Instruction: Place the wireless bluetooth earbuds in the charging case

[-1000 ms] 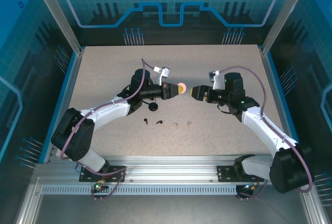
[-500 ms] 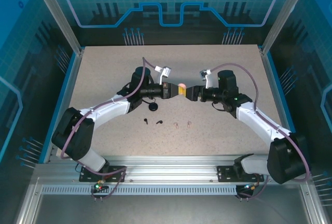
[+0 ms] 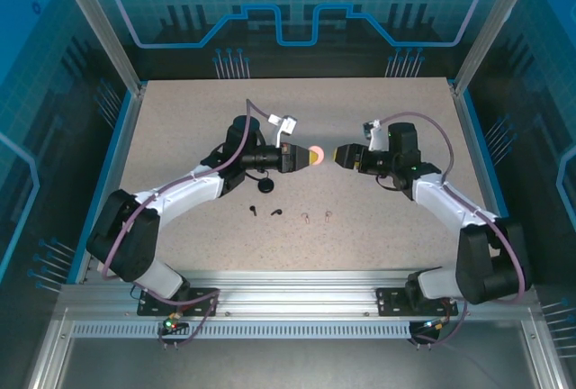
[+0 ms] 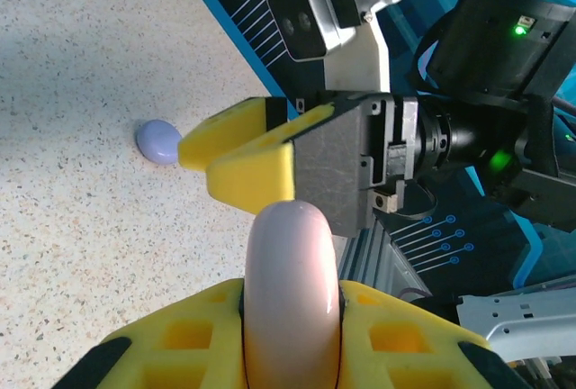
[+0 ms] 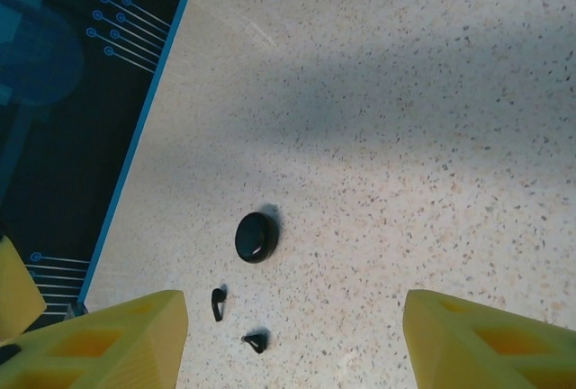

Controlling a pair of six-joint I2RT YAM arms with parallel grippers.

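- we see the left claw (image 3: 306, 155) clenched on the pink charging case (image 3: 315, 151). it holds the case off the table (image 3: 180, 119), rounded edge pointing at 3 o'clock toward the other arm. we judge it is presented this way so the second claw can work on the lid or take the case.
- the right claw (image 3: 340, 155) faces it from 3 o'clock, just beside the case but apart from it. its yellow fingers (image 5: 108, 344) stand spread with nothing between them, so it is released.
- in the left wrist view those fingers sit at 12 o'clock, just past the case's top edge, and we see no contact.
- the pale pink earbuds (image 3: 307, 219) lie loose on the table at about 6 o'clock from the held case, well apart from both claws.
- the black earbuds (image 3: 276, 212) lie beside them at about 7 o'clock, near the black case (image 3: 265, 185).
- a purple case (image 4: 158, 140) rests on the table at 10 o'clock in the left wrist view.
- we judge that no earbud we can see is in a case yet. the pink case looks shut, so opening it seems to be the step in hand. its smooth round shell could slip if pinched off-centre.
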